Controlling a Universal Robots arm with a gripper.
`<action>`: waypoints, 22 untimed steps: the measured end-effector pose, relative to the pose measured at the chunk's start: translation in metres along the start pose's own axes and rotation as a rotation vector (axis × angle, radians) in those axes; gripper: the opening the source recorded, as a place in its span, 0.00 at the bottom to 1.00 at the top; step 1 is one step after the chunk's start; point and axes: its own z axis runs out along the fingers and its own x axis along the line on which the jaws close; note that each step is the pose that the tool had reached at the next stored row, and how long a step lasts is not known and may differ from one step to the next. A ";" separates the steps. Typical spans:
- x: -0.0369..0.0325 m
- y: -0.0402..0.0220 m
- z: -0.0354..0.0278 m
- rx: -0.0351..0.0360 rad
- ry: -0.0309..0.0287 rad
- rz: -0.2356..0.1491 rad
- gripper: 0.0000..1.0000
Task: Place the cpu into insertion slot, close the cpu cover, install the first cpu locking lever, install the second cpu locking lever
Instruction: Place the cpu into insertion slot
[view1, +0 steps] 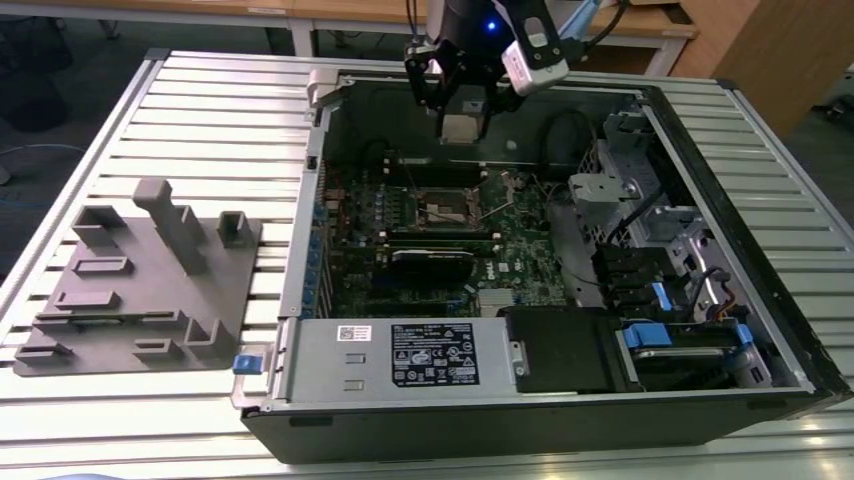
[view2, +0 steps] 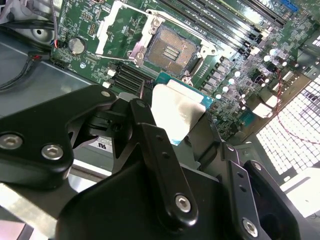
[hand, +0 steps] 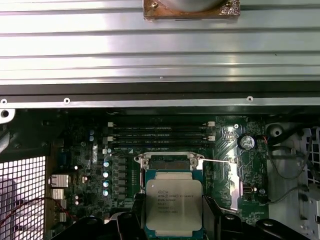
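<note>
The cpu (hand: 174, 202) hangs above the motherboard (view2: 90, 15), well apart from the insertion slot (view2: 172, 50), pinched by 2 opposite edges between the narrow-set fingers of the gripper (view2: 175, 122). I judge that so thin a hold could let it slip or tilt, and a skewed landing might bend the bare slot's contacts. It is a flat square chip, silvery-tan metal top over a green-edged board.

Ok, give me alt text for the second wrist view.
The black tool grips the cpu by two edges, silvery top toward the camera, above the green motherboard. Beyond it the insertion slot lies uncovered, dark centre inside a shiny metal rim.
</note>
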 end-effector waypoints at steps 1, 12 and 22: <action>0.0000 -0.0001 0.0007 -0.0004 -0.0002 0.000 0.54; -0.0002 -0.0014 0.0160 0.0021 0.0000 0.000 0.54; -0.0003 -0.0029 0.0327 0.0022 -0.0001 0.000 0.54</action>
